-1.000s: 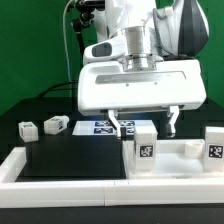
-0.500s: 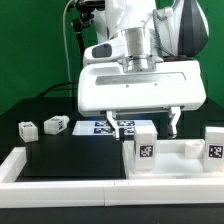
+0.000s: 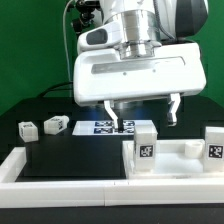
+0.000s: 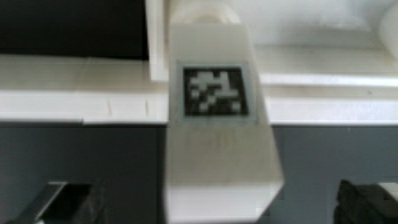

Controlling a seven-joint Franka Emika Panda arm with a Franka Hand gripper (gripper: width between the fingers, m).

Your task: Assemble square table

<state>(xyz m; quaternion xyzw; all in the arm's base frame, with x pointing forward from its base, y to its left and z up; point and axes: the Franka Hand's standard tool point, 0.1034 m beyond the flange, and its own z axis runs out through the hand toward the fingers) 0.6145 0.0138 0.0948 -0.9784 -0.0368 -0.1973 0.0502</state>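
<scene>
The white square table top lies at the front on the exterior view's right. Two white legs stand upright on it, one at its left corner and one at its right, each with a tag facing the camera. Two loose legs lie at the back left. My gripper is open and empty, above the left upright leg. In the wrist view that tagged leg runs between my dark fingertips, apart from both; my gripper is spread wide.
The marker board lies flat at the back, behind my fingers. A long white bar edges the black surface on the left and front. A green backdrop stands behind.
My gripper has risen, still open, away from the left upright leg. The legs and the table top have not moved.
</scene>
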